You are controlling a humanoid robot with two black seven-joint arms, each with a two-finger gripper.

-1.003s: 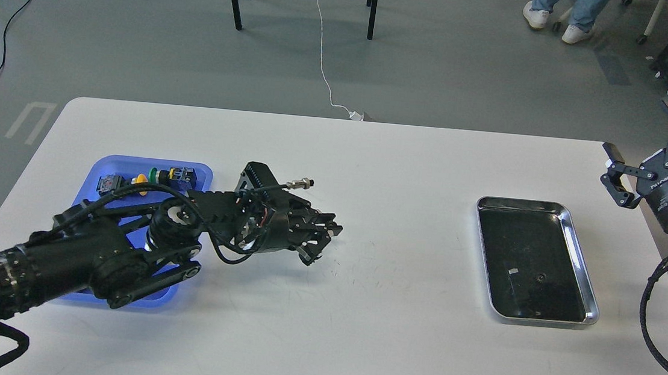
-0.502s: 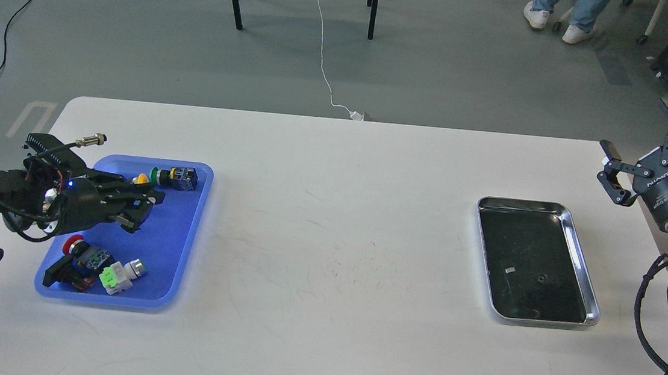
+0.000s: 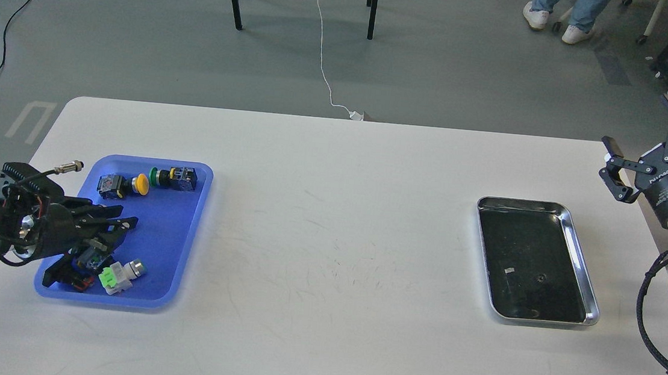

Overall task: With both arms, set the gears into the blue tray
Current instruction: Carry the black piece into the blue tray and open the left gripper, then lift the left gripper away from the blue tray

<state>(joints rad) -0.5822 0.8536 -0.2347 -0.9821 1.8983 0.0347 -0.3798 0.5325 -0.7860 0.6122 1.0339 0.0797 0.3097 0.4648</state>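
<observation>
The blue tray [image 3: 184, 241] lies at the table's left. My left gripper [image 3: 122, 229] reaches in from the left edge and hovers low over the tray's middle, just above the switches at its near end. Its dark fingers lie close together, so neither their state nor anything between them can be made out. My right gripper [image 3: 644, 136] is raised past the table's far right corner, open and empty. A tiny dark round thing [image 3: 539, 278], possibly a gear, lies in the steel tray [image 3: 582, 257]. No gear can be made out in the blue tray.
Several push-button switches lie in the blue tray: a yellow-capped one [image 3: 140, 182], a green-capped one [image 3: 173, 177], and a green-and-white one [image 3: 119, 274]. A small white scrap [image 3: 511, 269] lies in the steel tray. Black cable hose [image 3: 653, 336] hangs at the right edge.
My left arm swung from the table's middle back to the left, over the blue tray, then drew nearer and lower over its switches. The right gripper barely shifted.
</observation>
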